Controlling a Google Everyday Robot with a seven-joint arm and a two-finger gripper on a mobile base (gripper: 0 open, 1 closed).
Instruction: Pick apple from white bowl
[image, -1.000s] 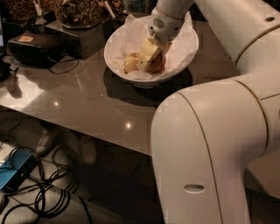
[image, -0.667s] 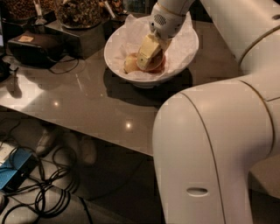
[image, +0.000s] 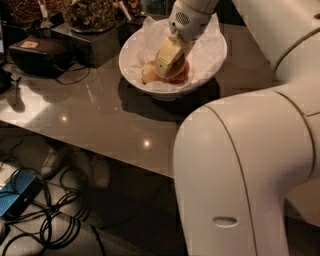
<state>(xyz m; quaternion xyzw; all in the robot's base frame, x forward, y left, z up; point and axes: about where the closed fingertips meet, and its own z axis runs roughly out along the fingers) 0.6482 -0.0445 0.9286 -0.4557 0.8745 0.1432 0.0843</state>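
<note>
The apple (image: 182, 75) lies in the white bowl (image: 165, 91), low in the hollow and toward the side nearer the camera; only its orange-red flank shows, at the right of the pincer (image: 167, 67), which is moving up and covers its upper left part; the two look to be touching, though the contact itself is hidden. The pincer is shut, but whether it is holding the fruit cannot be told, since its beige body hides the gap. Just left of it sits a paler, yellowish piece of fruit (image: 148, 73), close against the apple's side of the bowl. Crumpled white paper (image: 150, 35) lines the bowl and stands up past the rim at the back. The bowl rests on a glossy grey-brown surface (image: 100, 112), throwing a dark shadow around its foot; the white wrist (image: 190, 15) slants down into it from the upper right, and the arm's large white shell (image: 250, 175) fills the lower right of the view. On the surface to the left sits a black device (image: 37, 52) with a cord; behind it a dark box (image: 92, 42) carries jars of brownish contents. On the floor below lie tangled black cables (image: 55, 220) and a blue object (image: 15, 192).
</note>
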